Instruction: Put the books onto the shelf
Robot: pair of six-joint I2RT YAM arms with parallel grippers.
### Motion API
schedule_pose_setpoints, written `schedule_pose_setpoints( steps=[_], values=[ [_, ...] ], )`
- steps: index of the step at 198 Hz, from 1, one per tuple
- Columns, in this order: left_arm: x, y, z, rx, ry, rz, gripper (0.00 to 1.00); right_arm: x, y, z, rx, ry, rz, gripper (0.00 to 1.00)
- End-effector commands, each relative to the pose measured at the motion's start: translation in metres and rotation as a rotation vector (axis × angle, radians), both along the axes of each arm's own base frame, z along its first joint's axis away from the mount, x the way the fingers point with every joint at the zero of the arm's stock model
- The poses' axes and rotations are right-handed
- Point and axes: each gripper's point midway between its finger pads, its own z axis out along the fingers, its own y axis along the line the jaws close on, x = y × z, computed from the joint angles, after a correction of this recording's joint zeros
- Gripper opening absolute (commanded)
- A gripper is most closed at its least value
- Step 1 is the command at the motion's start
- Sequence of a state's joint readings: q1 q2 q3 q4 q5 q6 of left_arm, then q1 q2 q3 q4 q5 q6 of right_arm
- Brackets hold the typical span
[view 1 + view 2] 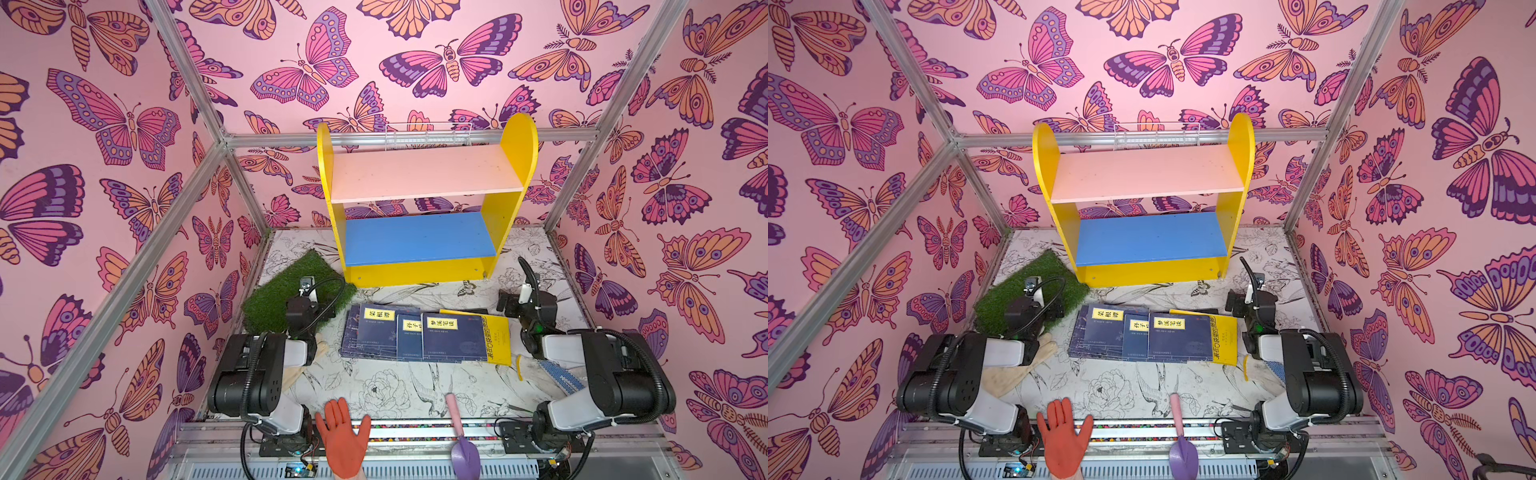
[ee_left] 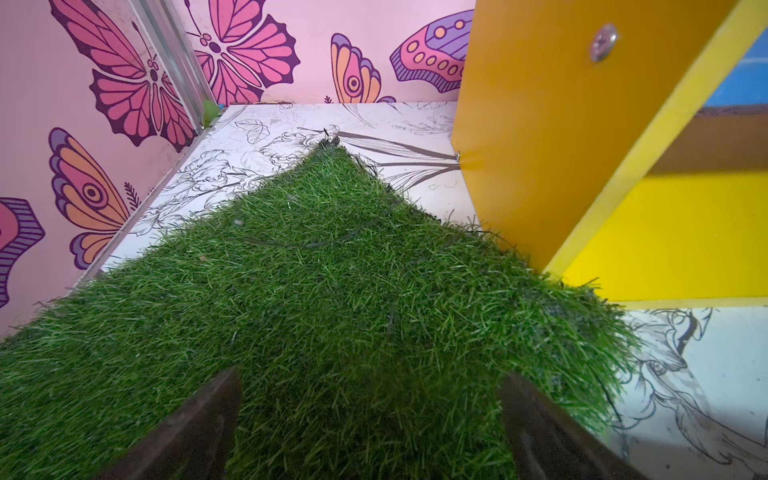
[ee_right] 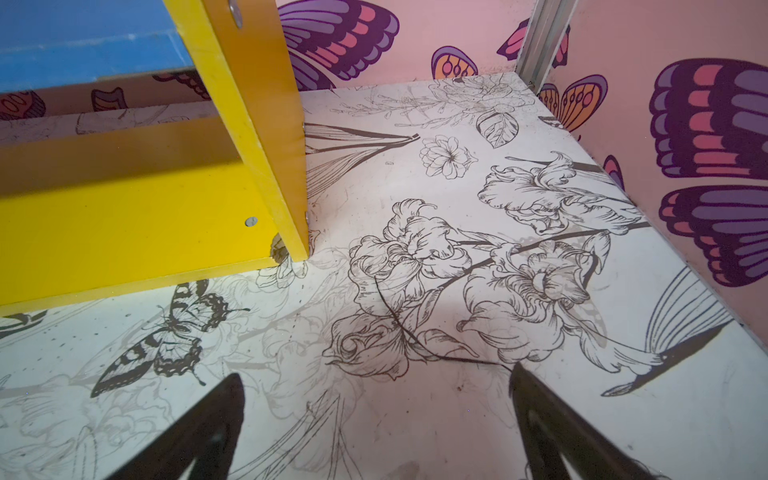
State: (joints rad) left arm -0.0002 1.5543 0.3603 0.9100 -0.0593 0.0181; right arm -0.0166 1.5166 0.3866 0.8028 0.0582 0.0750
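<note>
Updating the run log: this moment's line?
books: flat on table | shelf: no books | left gripper: open, over grass mat | right gripper: open, holds nothing

Matt painted-wood shelf (image 1: 419, 239), glossy paper books (image 1: 453, 338)

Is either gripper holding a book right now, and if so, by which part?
Nothing is held. The left gripper is open above the grass mat, the right gripper open above the table. The books lie flat before the shelf, untouched.
</note>
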Motion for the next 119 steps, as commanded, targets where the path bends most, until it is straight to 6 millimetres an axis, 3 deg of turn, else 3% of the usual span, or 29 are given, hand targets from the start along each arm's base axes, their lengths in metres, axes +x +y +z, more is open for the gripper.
schedule_pose_setpoints(
  steps=[1, 15, 39, 48, 68, 87, 103, 119],
  values=[
    [0.004, 0.005, 0.012, 0.001, -0.01, 0.035, 0.99, 0.005, 0.0, 0.014, 0.006, -0.052, 0.011, 0.99],
    [0.0, 0.023, 0.022, 0.011, 0.031, 0.149, 0.99, 0.003, -0.006, 0.026, 0.002, -0.071, -0.032, 1.0],
    [-0.018, 0.038, 0.064, 0.062, -0.07, 0.323, 1.0, -0.014, -0.031, 0.044, 0.054, 0.034, -0.227, 0.89],
    [-0.032, 0.047, 0.088, 0.039, -0.164, 0.432, 0.99, -0.019, -0.031, 0.051, 0.077, 0.02, -0.257, 0.83],
    [-0.057, 0.052, 0.105, -0.015, -0.231, 0.616, 0.99, -0.032, -0.023, 0.067, 0.04, 0.018, -0.31, 0.79],
    [-0.059, 0.017, 0.11, 0.108, -0.14, 0.583, 0.99, -0.044, -0.003, 0.072, 0.051, 0.111, -0.279, 0.79],
    [-0.06, -0.037, 0.112, 0.232, -0.11, 0.424, 0.99, -0.058, 0.018, 0.069, 0.105, 0.185, -0.22, 0.79],
    [-0.069, -0.098, 0.113, 0.242, -0.107, 0.224, 0.99, -0.074, 0.039, 0.061, 0.159, 0.252, -0.14, 0.79]
  ],
)
